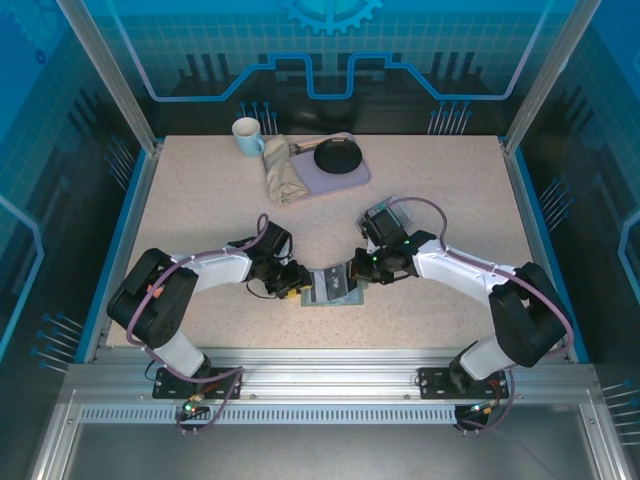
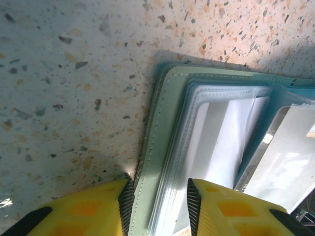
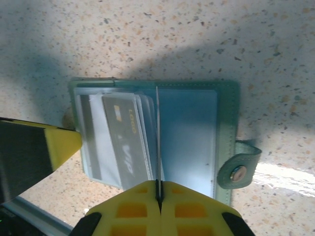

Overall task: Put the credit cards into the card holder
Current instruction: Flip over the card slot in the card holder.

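Observation:
The card holder lies open and flat on the speckled table between both arms, a grey-green bifold with clear sleeves. One sleeve holds a grey credit card printed LOGO and VIP. My right gripper is shut on another thin card, seen edge-on and held upright over the holder's middle fold. My left gripper is open, its yellow fingers straddling the holder's left cover edge. In the top view the left gripper and right gripper flank the holder.
At the back of the table stand a white mug, a crumpled beige cloth and a lilac tray carrying a black pan. A small pale box sits behind the right arm. The holder's snap tab sticks out to its side.

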`<state>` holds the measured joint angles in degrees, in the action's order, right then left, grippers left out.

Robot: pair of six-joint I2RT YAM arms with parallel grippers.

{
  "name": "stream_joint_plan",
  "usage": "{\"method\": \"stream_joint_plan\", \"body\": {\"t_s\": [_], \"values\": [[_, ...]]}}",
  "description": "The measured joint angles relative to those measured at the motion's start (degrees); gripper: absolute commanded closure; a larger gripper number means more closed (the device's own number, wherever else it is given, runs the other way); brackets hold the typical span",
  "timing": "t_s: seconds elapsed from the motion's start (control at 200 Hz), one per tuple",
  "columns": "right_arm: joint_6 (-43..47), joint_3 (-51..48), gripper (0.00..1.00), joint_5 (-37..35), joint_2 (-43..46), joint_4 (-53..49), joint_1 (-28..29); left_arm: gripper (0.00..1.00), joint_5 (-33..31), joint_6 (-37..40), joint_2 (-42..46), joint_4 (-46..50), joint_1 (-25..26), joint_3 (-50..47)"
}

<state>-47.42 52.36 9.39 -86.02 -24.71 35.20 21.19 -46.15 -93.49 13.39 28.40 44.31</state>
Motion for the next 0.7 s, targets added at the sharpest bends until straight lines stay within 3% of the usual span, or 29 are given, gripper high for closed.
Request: {"method": "stream_joint_plan", "body": {"t_s": [0.7], "values": [[0.52,4.33,0.96,2.82,-1.05,-0.31,0.85,0.69,0.02,0.0,-0.39,-0.81,0.72,0.2]]}}
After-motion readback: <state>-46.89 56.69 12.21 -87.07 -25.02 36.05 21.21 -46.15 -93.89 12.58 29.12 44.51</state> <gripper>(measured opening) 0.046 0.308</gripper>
